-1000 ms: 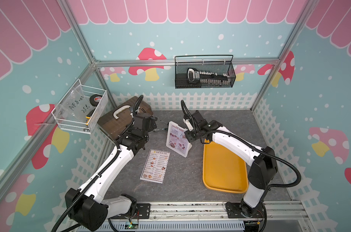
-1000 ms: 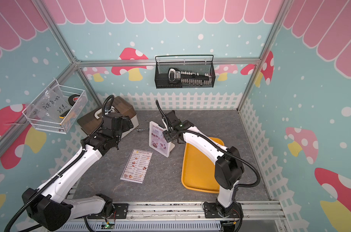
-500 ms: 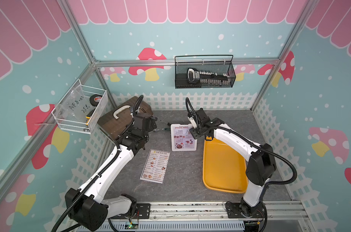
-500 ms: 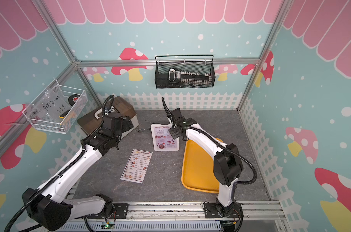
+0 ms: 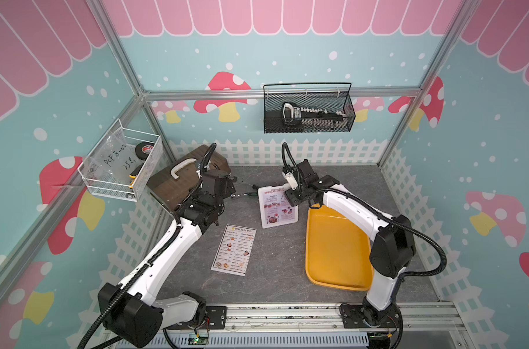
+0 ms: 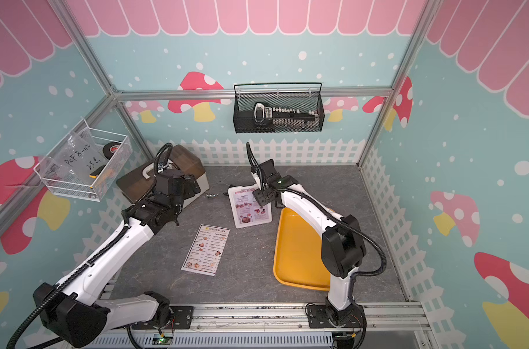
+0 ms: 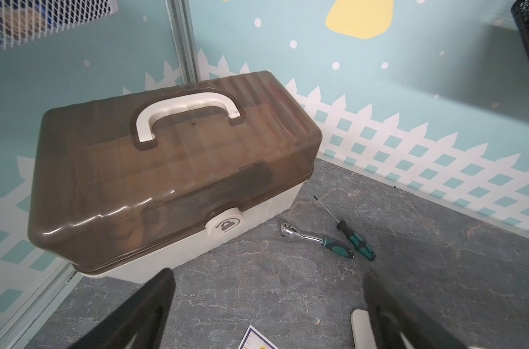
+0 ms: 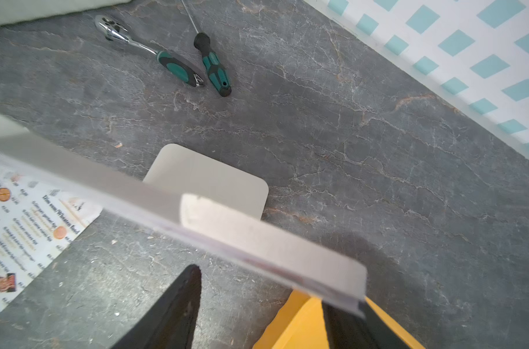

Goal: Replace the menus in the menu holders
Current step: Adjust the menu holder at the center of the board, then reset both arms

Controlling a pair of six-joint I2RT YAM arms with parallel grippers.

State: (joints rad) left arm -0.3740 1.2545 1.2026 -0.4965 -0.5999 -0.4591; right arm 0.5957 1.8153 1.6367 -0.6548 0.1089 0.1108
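Shows the menu holder (image 5: pixel 280 224) tilted back just beside the yellow tray's (image 5: pixel 332 272) far corner, SPECIAL MENU (image 5: pixel 275 204) inside. Straddles its top edge with the right gripper (image 8: pixel 266 287), jaws partly spread: one finger at its corner, one clear. Shows the DIM SUM INN menu (image 5: pixel 234 250) flat near the tray, the left gripper (image 7: pixel 267 273) wide and empty.

I see the clear-and-white plastic sign stand with rounded corners (image 5: pixel 280 224) upright on its flat foot (image 8: pixel 209 178), leaning back, holding the white sheet headed "SPECIAL MENU" in pinkish-red (image 5: pixel 276 205). The white "DIM SUM INN" food-photo sheet (image 5: pixel 233 253) lies flat on the grey worktop (image 5: pixel 275 272) near it, apart.
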